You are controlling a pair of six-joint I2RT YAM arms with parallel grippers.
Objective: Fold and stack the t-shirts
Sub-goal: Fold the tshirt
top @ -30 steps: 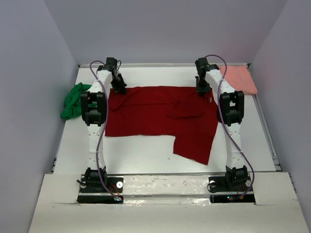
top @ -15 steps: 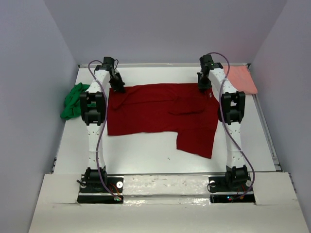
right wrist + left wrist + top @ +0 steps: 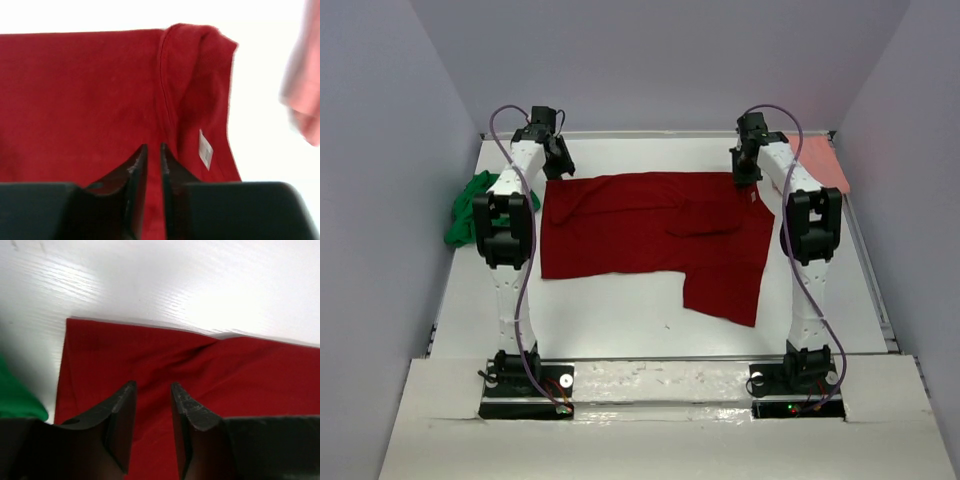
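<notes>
Dark red t-shirt (image 3: 650, 230): top view, centre frame, spread on the table (image 3: 620, 315), apparently unfolded. Green t-shirt (image 3: 470, 205) is bunched at left, salmon pink t-shirt (image 3: 820, 160) at upper right; nothing is stacked, so the task looks early.
Left wrist view: left gripper (image 3: 152, 387) jaws apart, empty, over the shirt's edge.
Right wrist view: right gripper (image 3: 151, 147) jaws barely parted, nothing seen between, near the label (image 3: 205, 149).

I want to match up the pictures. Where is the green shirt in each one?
Top view: the green shirt is bunched up on the left side, just left of the red shirt.
Left wrist view: the green shirt peeks in at the lower left corner.
Right wrist view: not in it.
Shared landmark: the red shirt, seen in all three views.
</notes>
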